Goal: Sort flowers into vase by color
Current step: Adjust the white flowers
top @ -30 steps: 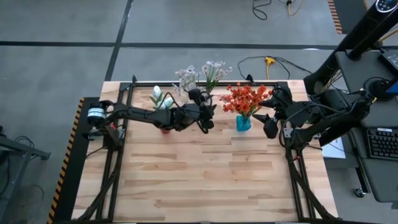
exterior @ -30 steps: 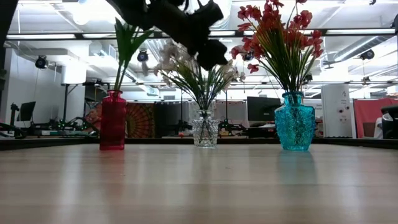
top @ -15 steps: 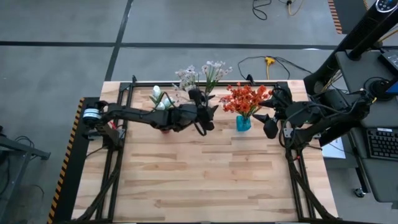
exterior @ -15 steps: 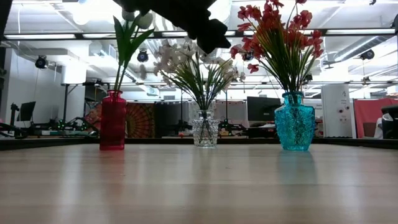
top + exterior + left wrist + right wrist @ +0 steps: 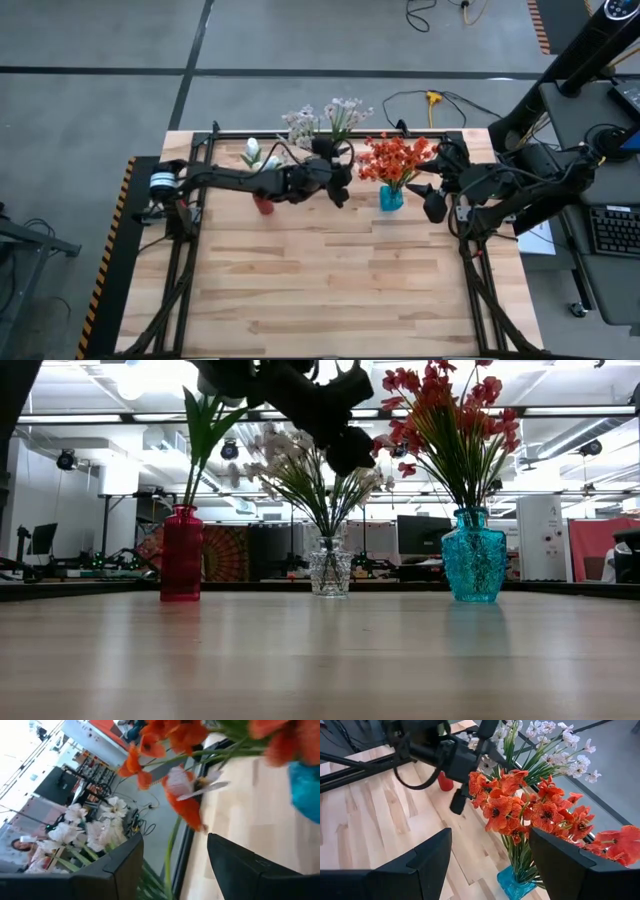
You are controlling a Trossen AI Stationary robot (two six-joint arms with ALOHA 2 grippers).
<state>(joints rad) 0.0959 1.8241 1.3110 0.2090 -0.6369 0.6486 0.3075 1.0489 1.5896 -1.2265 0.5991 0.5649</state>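
Three vases stand in a row at the table's far side. A red vase (image 5: 181, 555) holds white tulip buds (image 5: 252, 152), a clear vase (image 5: 330, 567) holds pale sprays (image 5: 335, 112), and a blue vase (image 5: 474, 555) holds orange-red flowers (image 5: 395, 158). My left gripper (image 5: 342, 190) hovers open above the table between the clear and blue vases. A thin green stem (image 5: 170, 855) under an orange bloom (image 5: 186, 810) runs up the gap between its fingers, clear of both. My right gripper (image 5: 427, 197) waits open and raised, right of the blue vase.
Black frame rails (image 5: 200, 160) run along the table's left, far and right edges. The near half of the wooden tabletop (image 5: 330, 290) carries nothing. A yellow-plugged cable (image 5: 432, 98) lies on the floor beyond the far edge, and a desk with a keyboard (image 5: 612, 228) stands to the right.
My left gripper first rose a little, then came down and toward the table's right, closer to the orange-red flowers. Its fingers stayed apart. The vases and their flowers kept their places.
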